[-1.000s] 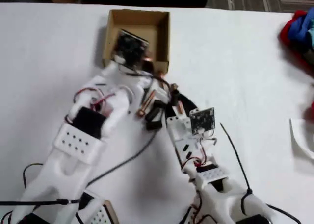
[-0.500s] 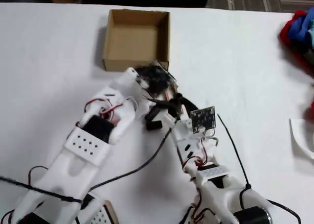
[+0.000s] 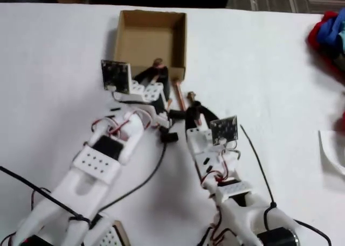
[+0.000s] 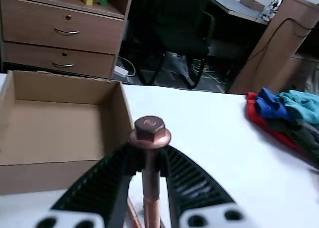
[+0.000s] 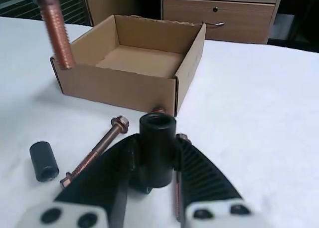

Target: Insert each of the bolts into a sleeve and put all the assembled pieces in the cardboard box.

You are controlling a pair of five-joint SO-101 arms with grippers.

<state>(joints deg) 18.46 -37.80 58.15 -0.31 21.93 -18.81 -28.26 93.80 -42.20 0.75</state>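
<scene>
Nearest us, the right gripper (image 5: 157, 158): fingers (image 5: 199, 178) closed on a black cylindrical sleeve (image 5: 157, 130), held upright with the bore facing up. Just beside it on the white worktop (image 5: 259, 103) we note loose copper bolts (image 5: 94, 150). One slants toward a spare short black sleeve (image 5: 44, 160); others are partly hidden behind the held sleeve and fingers.

Further out, the left gripper (image 4: 149, 155): fingers (image 4: 104, 180) pinch a long copper hex-head bolt (image 4: 150, 130) right under the head. The shank hangs down with the threaded end free. It hangs near the front wall of the open brown cardboard box (image 5: 114, 86), apart from the held sleeve.

Risks, as we judge them:
- The bolt is gripped high, so its tip may swing and strike the sleeve's rim instead of the bore.
- A hard push could tilt the sleeve in its grip.
- The loose bolts crowd the meeting point, and either arm could roll them.
- The box wall stands close to the left arm.

Far right, a red and blue cloth heap (image 3: 329, 28) lies well out of the way.
</scene>
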